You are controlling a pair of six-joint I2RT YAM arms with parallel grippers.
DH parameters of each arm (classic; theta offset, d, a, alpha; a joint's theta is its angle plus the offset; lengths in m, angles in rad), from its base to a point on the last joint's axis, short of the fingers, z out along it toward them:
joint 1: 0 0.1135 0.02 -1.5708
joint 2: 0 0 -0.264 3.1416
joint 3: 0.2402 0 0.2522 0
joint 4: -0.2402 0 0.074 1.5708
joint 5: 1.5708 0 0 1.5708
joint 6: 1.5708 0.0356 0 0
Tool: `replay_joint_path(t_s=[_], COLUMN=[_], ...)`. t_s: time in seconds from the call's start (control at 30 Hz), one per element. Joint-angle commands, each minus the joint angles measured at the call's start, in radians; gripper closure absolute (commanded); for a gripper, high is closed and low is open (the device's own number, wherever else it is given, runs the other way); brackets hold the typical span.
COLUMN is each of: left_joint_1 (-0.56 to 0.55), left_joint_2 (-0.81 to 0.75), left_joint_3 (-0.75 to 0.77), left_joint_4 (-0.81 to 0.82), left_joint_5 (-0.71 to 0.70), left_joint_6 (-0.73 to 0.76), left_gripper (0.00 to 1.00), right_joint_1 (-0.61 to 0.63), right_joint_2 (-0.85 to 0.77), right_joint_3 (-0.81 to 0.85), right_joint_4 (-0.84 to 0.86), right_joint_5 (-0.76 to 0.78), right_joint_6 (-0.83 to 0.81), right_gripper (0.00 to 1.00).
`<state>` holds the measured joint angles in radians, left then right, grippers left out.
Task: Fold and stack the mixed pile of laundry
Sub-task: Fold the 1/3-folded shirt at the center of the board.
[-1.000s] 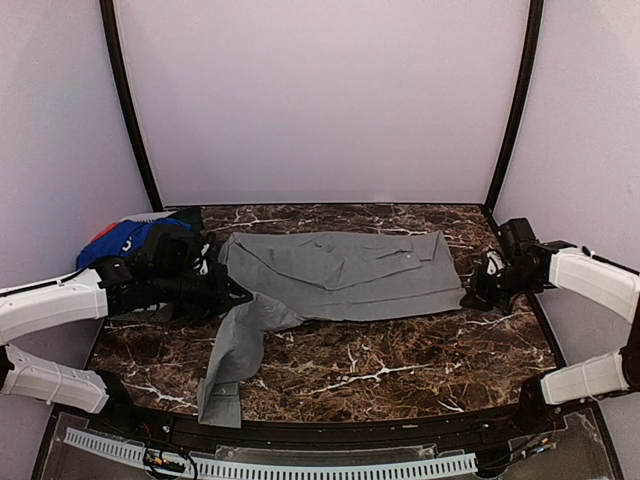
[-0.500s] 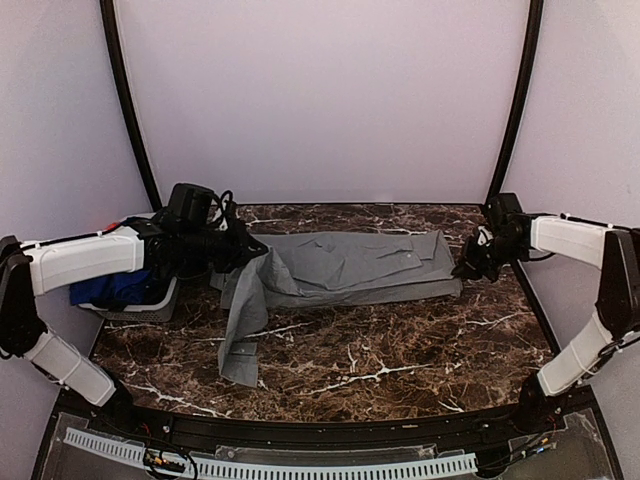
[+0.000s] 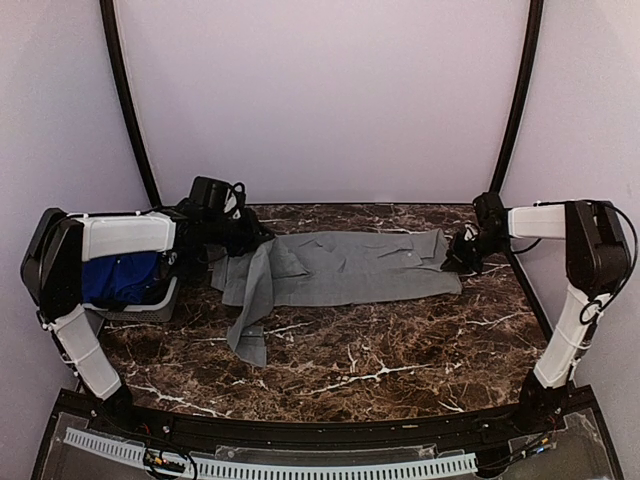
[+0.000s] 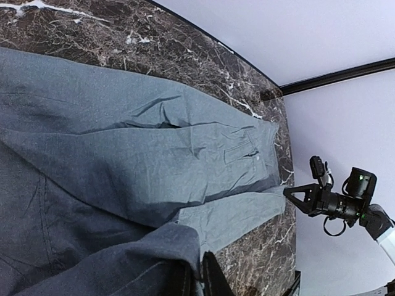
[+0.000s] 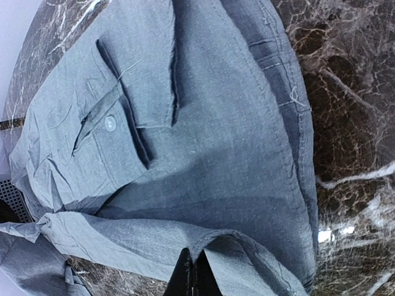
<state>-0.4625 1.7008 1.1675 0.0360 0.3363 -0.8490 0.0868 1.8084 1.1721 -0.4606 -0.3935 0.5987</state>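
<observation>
Both arms reach inward (elbows raised); left pincer point(image 3: 256, 238) and right pincer point(image 3: 455, 259) each pinch grey cloth point(image 3: 350, 270).

Grey cloth on dark veined marble.
The plain mid-grey woven cloth garment point(image 3: 350, 268) carries a small round matching grey button point(image 5: 110, 123). The dark brown marble-patterned tabletop point(image 3: 400, 360) has white veins. At the left of the overhead frame, a royal-blue soft cloth point(image 3: 120, 280) lies in a small plastic basket point(image 3: 142, 312) that looks pale grey in the shadow. The smooth walls point(image 3: 320, 100) are pale lilac.

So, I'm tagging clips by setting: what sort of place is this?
Probably a lab test booth, not a home: robot arms, left and right, bolted at a marble-look table, plain lilac walls close around it, one grey garment laid out.
</observation>
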Motion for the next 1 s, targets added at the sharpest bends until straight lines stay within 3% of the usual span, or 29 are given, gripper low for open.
replay_joint_path(t_s=[0.0,0.03,0.1,0.13,0.2,0.33,0.5,0.67,0.97], left_joint_1=[0.013,0.016,0.023,0.029,0.037,0.064,0.073,0.073,0.068], left_joint_2=[0.077,0.088,0.124,0.143,0.146,0.091,-0.009,-0.091,-0.147], left_joint_3=[0.058,0.074,0.116,0.145,0.173,0.176,0.178,0.086,-0.168], left_joint_4=[0.035,0.028,-0.011,-0.020,-0.104,-0.186,-0.339,-0.452,-0.423], left_joint_5=[-0.026,-0.032,-0.040,-0.044,-0.058,-0.098,-0.216,-0.238,-0.198], left_joint_6=[0.062,0.070,0.100,0.120,0.146,0.187,0.267,0.269,0.246], left_gripper=[0.90,0.89,0.75,0.64,0.50,0.34,0.20,0.19,0.29], right_joint_1=[-0.026,-0.031,-0.041,-0.046,-0.062,-0.122,-0.144,-0.144,-0.144], right_joint_2=[0.042,0.055,0.071,0.071,0.058,-0.024,-0.121,-0.128,-0.048], right_joint_3=[0.054,0.066,0.089,0.095,0.093,0.052,-0.026,-0.095,-0.128], right_joint_4=[0.057,0.052,0.041,0.036,0.030,0.028,0.032,0.008,0.037], right_joint_5=[-0.020,-0.024,-0.039,-0.051,-0.060,-0.069,-0.081,-0.036,-0.004], right_joint_6=[-0.028,-0.036,-0.057,-0.069,-0.086,-0.118,-0.155,-0.188,-0.189], right_gripper=[1.00,1.00,0.97,0.89,0.74,0.49,0.44,0.49,0.55])
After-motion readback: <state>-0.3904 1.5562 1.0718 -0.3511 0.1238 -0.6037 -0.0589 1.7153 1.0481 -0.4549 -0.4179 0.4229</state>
